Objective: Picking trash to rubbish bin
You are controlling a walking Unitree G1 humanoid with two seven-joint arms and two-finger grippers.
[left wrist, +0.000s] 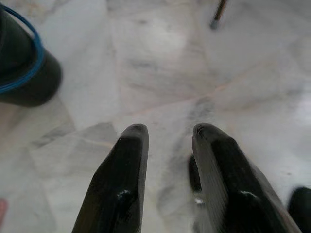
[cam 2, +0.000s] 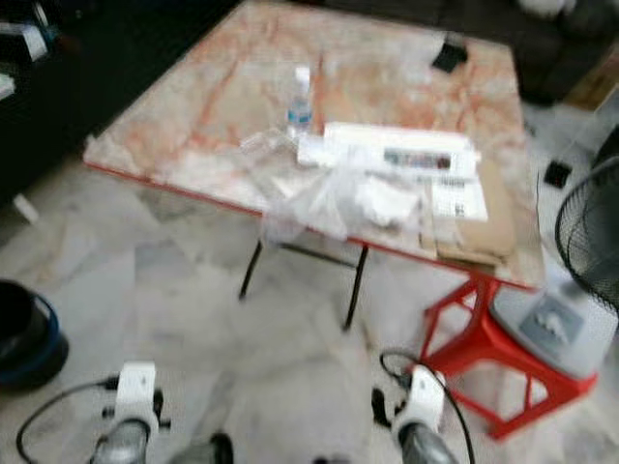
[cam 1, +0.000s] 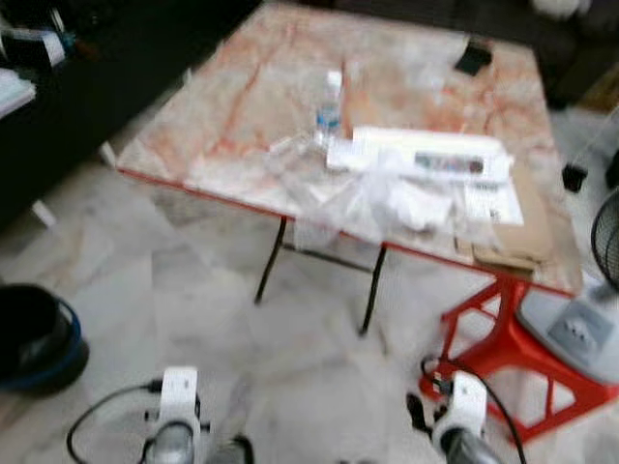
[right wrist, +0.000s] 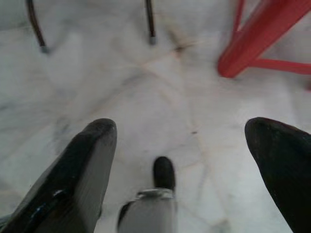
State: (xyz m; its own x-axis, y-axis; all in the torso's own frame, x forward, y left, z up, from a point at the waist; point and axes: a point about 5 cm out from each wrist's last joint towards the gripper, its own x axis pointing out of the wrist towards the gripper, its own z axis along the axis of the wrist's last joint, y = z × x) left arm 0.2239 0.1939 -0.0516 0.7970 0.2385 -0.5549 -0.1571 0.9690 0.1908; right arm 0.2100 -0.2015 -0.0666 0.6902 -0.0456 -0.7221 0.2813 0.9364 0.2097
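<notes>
Pink marbled folding table (cam 1: 251, 87) ahead; crumpled clear plastic trash (cam 1: 372, 193) lies at its near edge, nearer the right arm. Dark blue-rimmed bin (cam 1: 34, 338) sits on the floor left of the table. Right gripper (right wrist: 182, 150) wide open, left gripper (left wrist: 167, 145) slightly parted, both low, empty.

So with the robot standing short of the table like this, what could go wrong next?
The clear plastic wrap hangs over the table edge and is hard to see, so a grab could miss or drag the water bottle over. The bin sits far to the left, a long carry. The fan crowds the right side, near the right tool.
</notes>
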